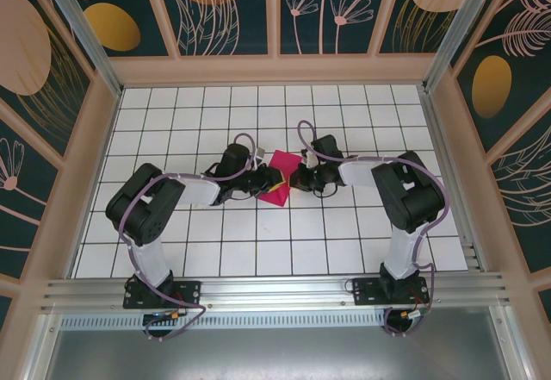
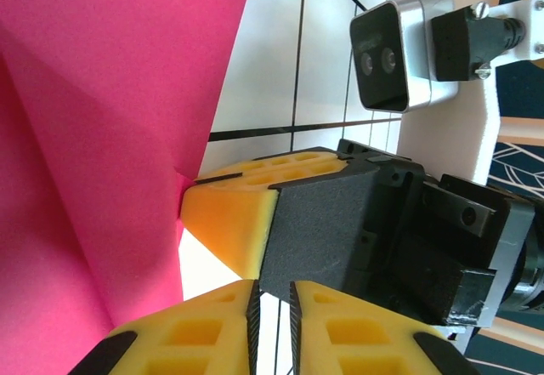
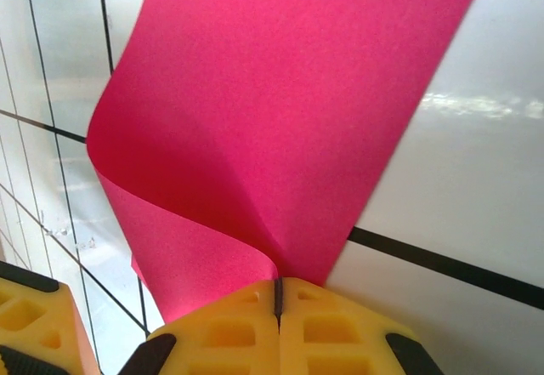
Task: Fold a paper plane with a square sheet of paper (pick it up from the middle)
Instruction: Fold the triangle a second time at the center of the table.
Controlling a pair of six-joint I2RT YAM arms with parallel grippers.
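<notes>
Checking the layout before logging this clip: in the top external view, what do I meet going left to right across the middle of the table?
First the left arm → the square sheet of paper, pink and partly folded → the right arm, its jaws closed on the sheet's edge.

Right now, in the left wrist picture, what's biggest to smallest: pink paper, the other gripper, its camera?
1. pink paper
2. right gripper
3. wrist camera
The paper seems nearest the lens, so it may look extra big.
</notes>
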